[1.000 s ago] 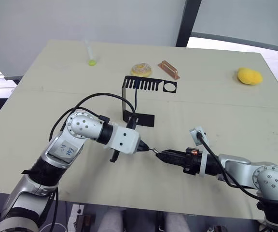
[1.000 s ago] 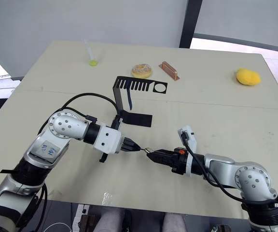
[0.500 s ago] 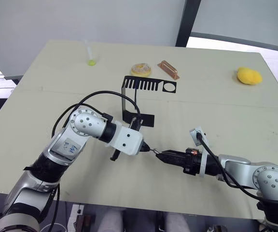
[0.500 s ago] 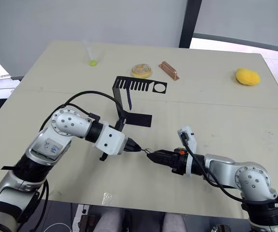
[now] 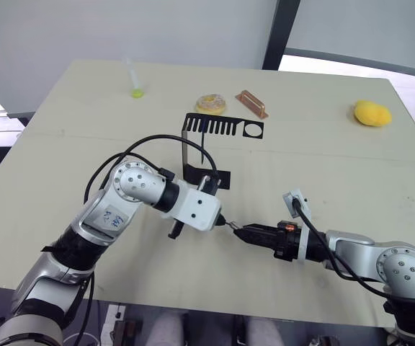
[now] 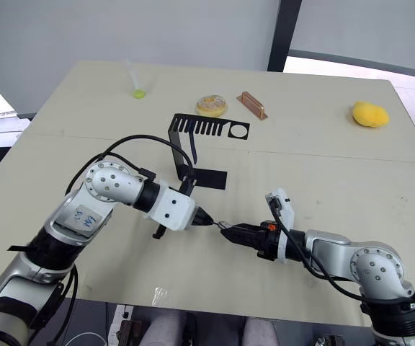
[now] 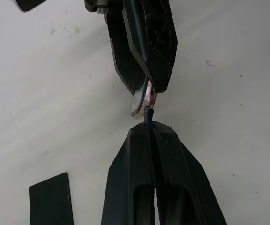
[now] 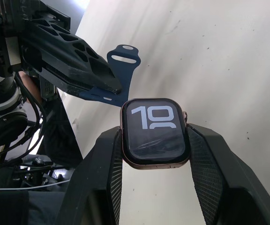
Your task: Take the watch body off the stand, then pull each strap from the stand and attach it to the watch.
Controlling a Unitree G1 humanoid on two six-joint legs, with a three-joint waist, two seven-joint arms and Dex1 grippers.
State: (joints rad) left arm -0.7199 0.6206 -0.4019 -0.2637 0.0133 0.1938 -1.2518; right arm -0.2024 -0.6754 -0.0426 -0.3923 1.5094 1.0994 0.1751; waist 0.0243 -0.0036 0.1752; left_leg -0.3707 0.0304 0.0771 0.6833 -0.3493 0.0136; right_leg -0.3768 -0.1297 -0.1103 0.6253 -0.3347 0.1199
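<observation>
My right gripper (image 5: 241, 231) is shut on the watch body (image 8: 154, 132), a small copper-rimmed case whose black screen shows white digits. It holds the watch just above the table's near middle. My left gripper (image 5: 222, 221) faces it tip to tip and is shut on a dark blue strap (image 8: 112, 74). The strap's end (image 7: 148, 114) meets the watch's edge (image 7: 141, 100). Behind them stands the black stand (image 5: 224, 128) with its comb-like top plate and flat foot (image 5: 209, 176). Another dark strap (image 6: 193, 148) hangs from the comb.
At the table's far side lie a doughnut-like ring (image 5: 211, 104), a copper-coloured block (image 5: 251, 104), a yellow lump (image 5: 372, 113) at far right and a thin green-tipped tube (image 5: 135, 81) at far left. A black cable (image 5: 150, 143) loops over my left arm.
My left arm has swung rightward, bringing its gripper and the strap a little closer to the watch. The right gripper has stayed where it was.
</observation>
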